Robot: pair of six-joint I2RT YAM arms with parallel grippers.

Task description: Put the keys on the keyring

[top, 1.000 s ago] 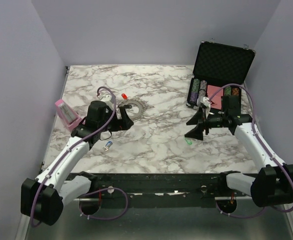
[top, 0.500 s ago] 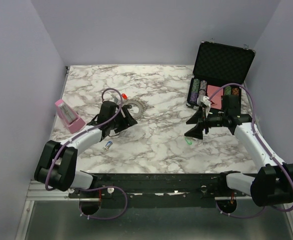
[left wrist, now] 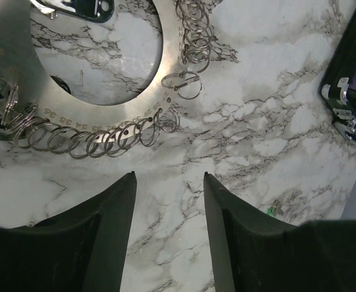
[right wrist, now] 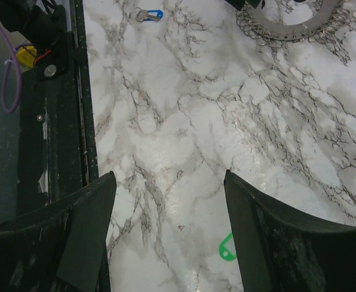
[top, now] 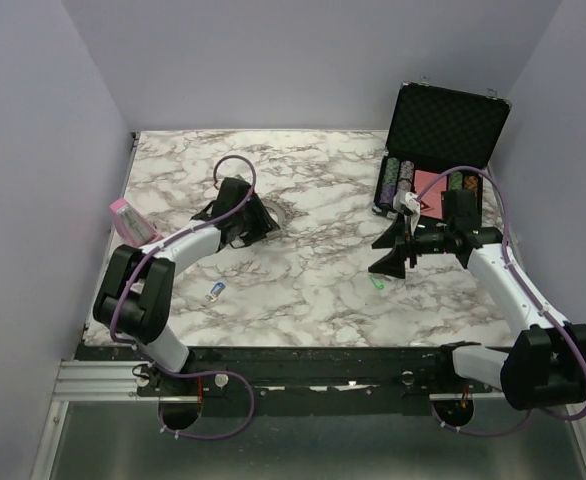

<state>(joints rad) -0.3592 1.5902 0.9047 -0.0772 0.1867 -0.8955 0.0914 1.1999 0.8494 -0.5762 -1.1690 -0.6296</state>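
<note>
Marble tabletop (top: pixel 323 290), keyring (left wrist: pixel 105 115) numerals illegible

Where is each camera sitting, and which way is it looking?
Top external: high behind the arms, looking down at the table; both arms show.
Left wrist: on the left arm, looking down; left gripper near the keyring.
Right wrist: on the right arm, looking down; right gripper over the green key.
Both wrist views show the keyring.
</note>
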